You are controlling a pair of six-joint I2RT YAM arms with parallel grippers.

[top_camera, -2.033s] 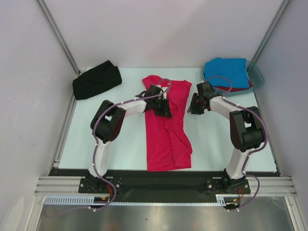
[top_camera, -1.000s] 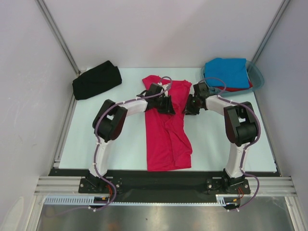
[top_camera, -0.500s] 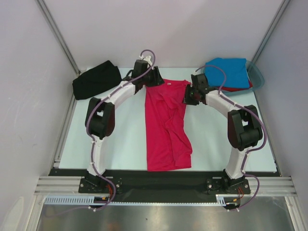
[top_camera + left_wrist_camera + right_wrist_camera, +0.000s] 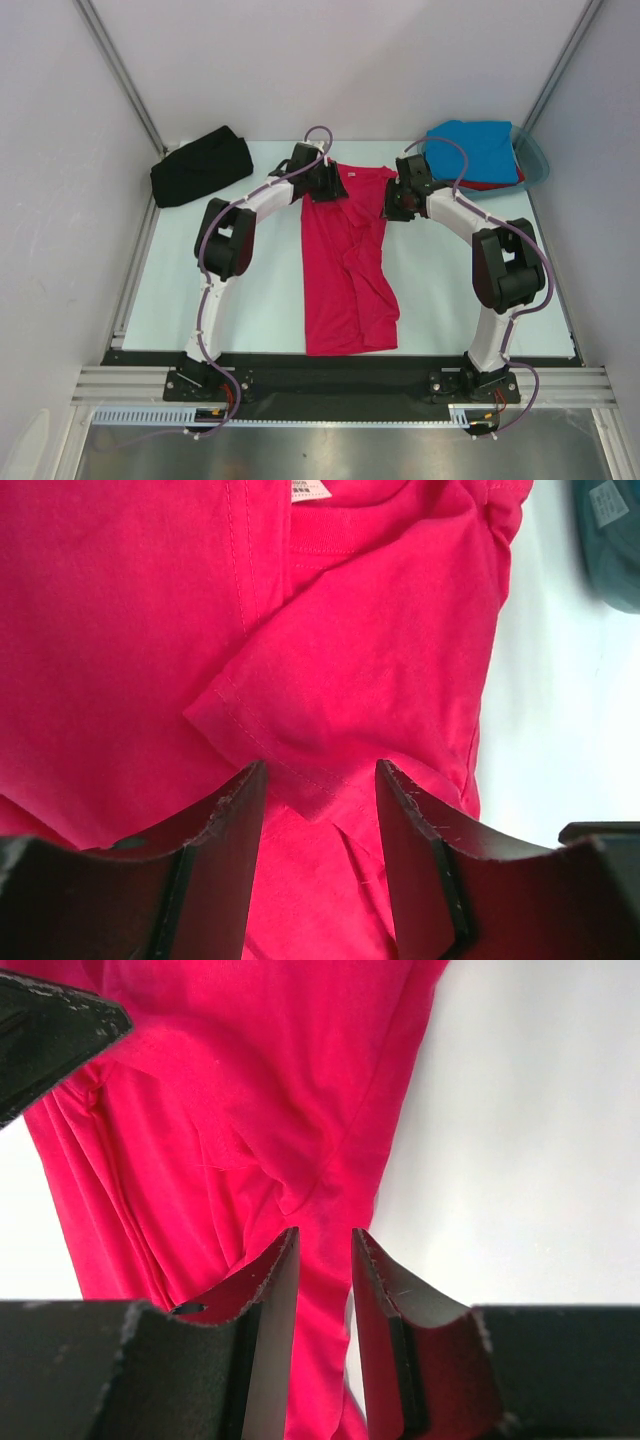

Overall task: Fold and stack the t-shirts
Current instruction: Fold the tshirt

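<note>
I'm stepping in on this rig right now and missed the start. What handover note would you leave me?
Left gripper: jaws open over the crimson-pink shirt, collar end.
Right gripper: jaws mostly shut at its right edge.
Black shirt folded far left; blue shirt on red shirt in the teal tub.
Done: pink sleeves folded in. To do: fold it crosswise, fold the rest, stack.

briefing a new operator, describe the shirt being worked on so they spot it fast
On the pale table, look along the middle. The crimson-pink t-shirt lies spread lengthwise, unlike the folded black t-shirt back left and the blue t-shirt in the teal tub back right.
</note>
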